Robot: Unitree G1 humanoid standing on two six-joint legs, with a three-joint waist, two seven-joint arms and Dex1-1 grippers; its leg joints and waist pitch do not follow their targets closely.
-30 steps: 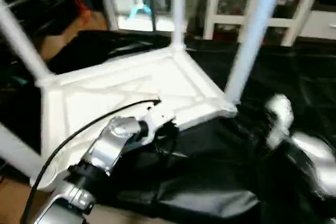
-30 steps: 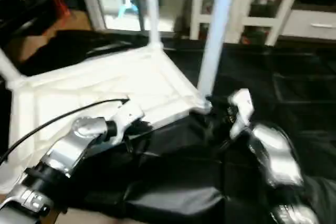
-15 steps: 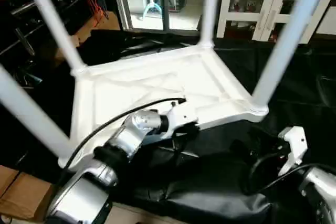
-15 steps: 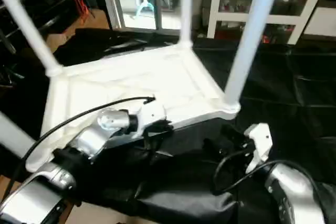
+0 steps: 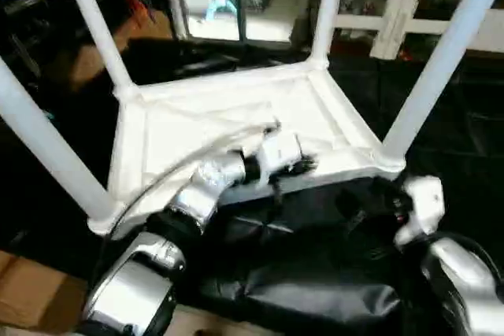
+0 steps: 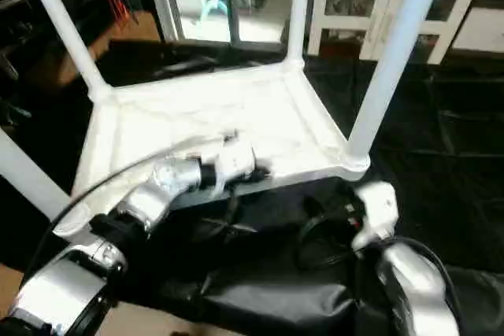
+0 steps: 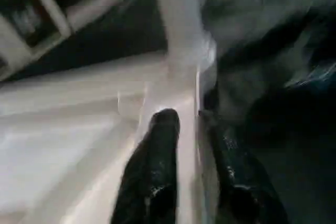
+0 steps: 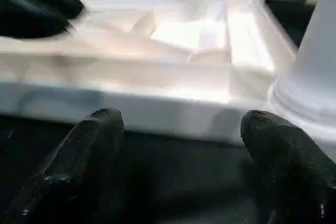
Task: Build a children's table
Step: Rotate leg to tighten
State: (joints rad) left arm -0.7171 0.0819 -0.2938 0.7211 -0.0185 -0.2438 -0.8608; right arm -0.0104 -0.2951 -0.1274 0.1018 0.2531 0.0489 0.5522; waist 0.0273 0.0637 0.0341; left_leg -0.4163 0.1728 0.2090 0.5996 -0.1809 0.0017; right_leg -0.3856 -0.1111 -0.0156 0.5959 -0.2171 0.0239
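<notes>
The children's table lies upside down on a black cloth. Its ribbed white tabletop [image 5: 213, 120] faces up. Four white legs stand in the corner sockets: far left [image 5: 94, 25], far right [image 5: 327, 9], near right [image 5: 441, 60] and near left [image 5: 39, 143]. My left gripper [image 5: 303, 164] reaches over the near rim [image 7: 186, 108], a black finger [image 7: 157, 145] on each side, shut on that rim. My right gripper [image 8: 184, 129] hangs open just in front of the same rim, close to the near right leg's socket [image 8: 310, 93], with nothing between its fingers [image 8: 94, 135].
The black cloth [image 5: 315, 281] covers the work surface in front of the table. A cardboard box [image 5: 31, 300] sits at the near left. White glass-fronted cabinets [image 5: 409, 1] stand behind, and a black cable [image 6: 110, 179] runs along my left forearm.
The camera has shifted. My left gripper has slid a little further along the near rim toward the right corner. My right gripper has come closer to the rim.
</notes>
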